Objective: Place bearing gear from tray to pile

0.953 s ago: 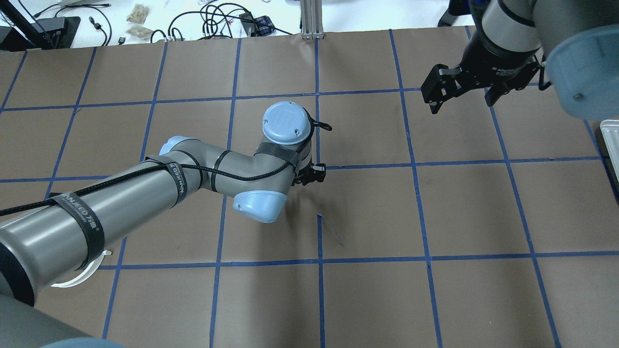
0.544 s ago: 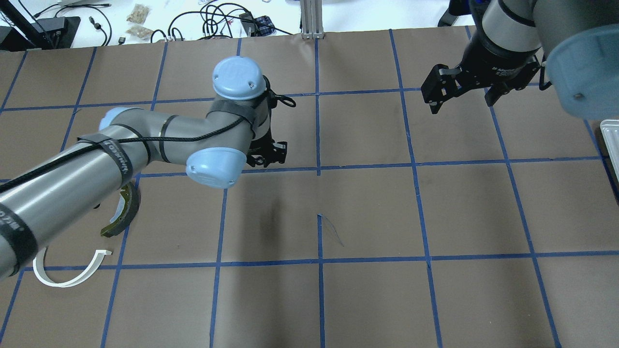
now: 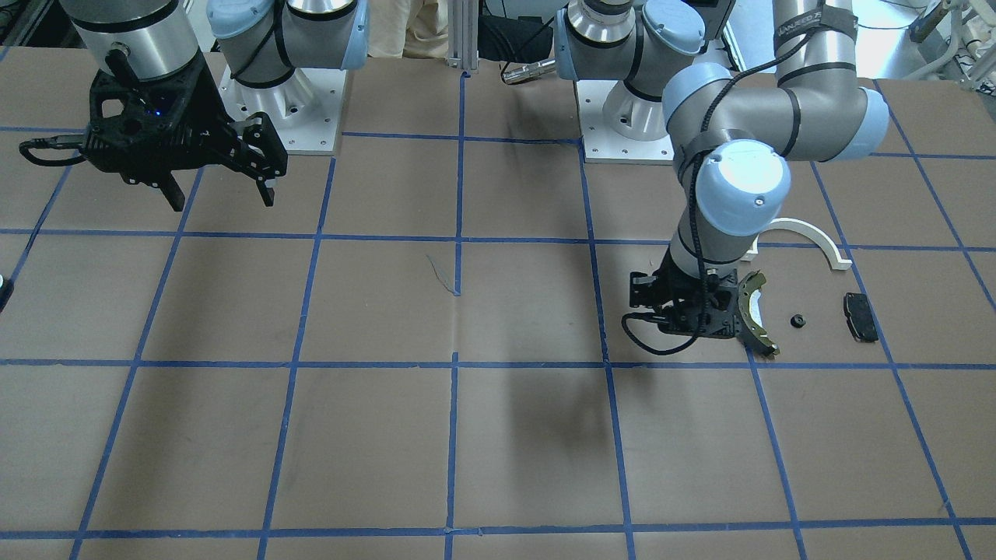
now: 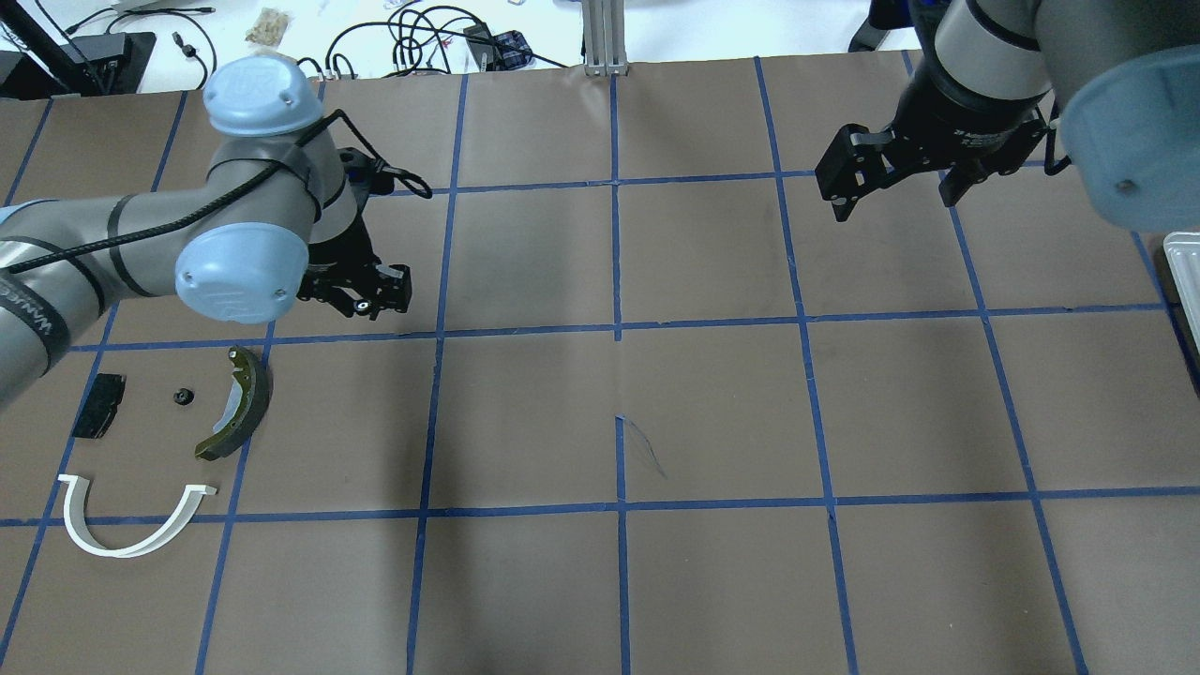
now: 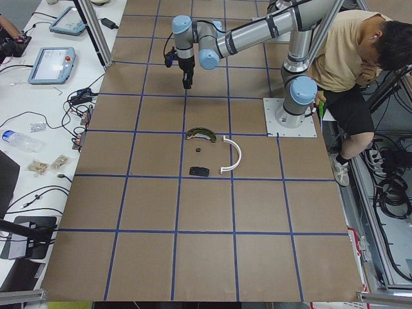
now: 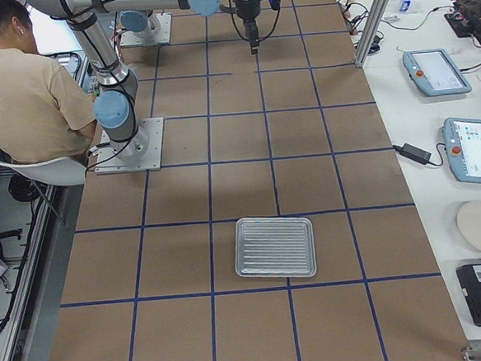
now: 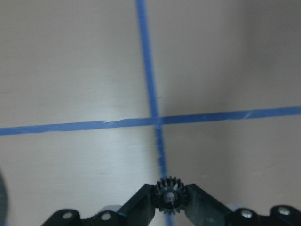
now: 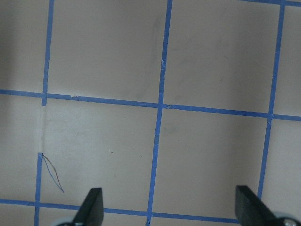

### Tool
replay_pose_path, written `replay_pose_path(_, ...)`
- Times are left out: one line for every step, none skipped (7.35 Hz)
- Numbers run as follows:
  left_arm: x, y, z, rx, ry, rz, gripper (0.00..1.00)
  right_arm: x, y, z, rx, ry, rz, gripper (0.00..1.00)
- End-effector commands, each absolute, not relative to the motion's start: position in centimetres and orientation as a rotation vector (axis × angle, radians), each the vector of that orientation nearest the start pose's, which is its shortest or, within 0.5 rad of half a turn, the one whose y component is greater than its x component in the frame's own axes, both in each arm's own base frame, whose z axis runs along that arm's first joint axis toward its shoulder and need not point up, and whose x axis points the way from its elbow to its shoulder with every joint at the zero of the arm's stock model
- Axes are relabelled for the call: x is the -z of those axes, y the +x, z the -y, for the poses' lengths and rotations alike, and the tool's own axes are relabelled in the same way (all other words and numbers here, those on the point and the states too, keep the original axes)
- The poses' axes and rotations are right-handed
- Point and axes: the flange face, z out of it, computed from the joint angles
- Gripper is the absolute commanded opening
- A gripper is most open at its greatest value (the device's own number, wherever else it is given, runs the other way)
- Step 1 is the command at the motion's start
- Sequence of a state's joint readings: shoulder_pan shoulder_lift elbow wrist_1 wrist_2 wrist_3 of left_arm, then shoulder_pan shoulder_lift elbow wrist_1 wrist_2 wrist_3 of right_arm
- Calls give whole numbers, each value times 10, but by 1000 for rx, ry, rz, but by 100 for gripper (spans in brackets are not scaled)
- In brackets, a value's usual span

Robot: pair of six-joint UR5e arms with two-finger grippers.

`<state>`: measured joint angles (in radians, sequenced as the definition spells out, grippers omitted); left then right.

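One brake shoe [image 4: 246, 401] near left pincer [image 4: 378, 296]

I see the bearing gear [image 7: 169, 198], small, black and toothed, gripped in the left pincer [image 7: 169, 203]. The ribbed silver tray [image 6: 275, 247] lies flat, far right. The pile [image 5: 197, 134] lies loose at left: white arch bracket [image 4: 117, 551], olive-rimmed brake shoe [image 4: 239, 403], black pad [image 4: 98, 405], perhaps a tiny black ring [image 4: 182, 397].

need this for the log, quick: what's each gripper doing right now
Left gripper: shut on the gear.
Right gripper: open, holding nothing.
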<state>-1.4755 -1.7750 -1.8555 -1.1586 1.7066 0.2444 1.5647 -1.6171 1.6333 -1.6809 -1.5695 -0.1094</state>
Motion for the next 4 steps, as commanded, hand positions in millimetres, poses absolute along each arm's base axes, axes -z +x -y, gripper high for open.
replay_pose_path(-260,23,516,-250,290,-3018,0,-491,130,481,106,-178,-3138,100)
replay_pose_path(-247,60,515,-199,341,-3009,0,-491,130,480,106,-193,-3139,100)
replay_pose_path(-239,92,511,-190,336,-3012,0,-491,130,481,101,-193,-3138,100)
replay_pose_path(-230,105,509,-193,313,-3016,0,-491,130,481,101,-193,-3138,100)
